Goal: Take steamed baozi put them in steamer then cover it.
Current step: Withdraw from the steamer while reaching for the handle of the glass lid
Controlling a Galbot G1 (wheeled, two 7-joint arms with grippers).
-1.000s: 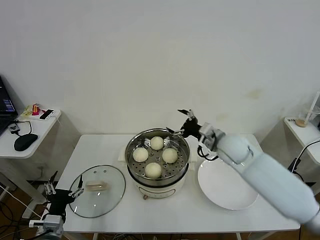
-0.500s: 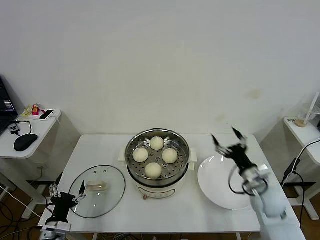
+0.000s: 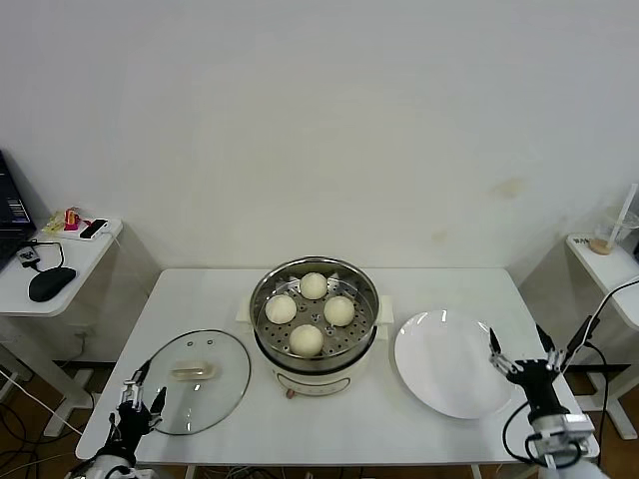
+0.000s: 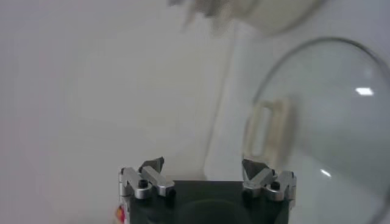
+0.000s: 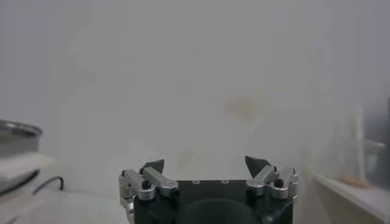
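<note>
Head view is showing the cover [image 3: 193, 379] lying flat just beside the wide-open left gripper [image 3: 141, 398], right gripper [image 3: 522, 357] also gaping empty past the plate [image 3: 449, 374], four baozi [image 3: 310, 312] sitting in the uncovered steamer [image 3: 315, 327].

The white desk [image 3: 200, 299] in front of me carries three things in a row. The steamer [image 3: 316, 334] stands at its middle on a cream base. The glass cover [image 3: 195, 380] lies flat to my left, near the front edge. A bare white plate [image 3: 451, 362] lies to my right, just beside the steamer.
</note>
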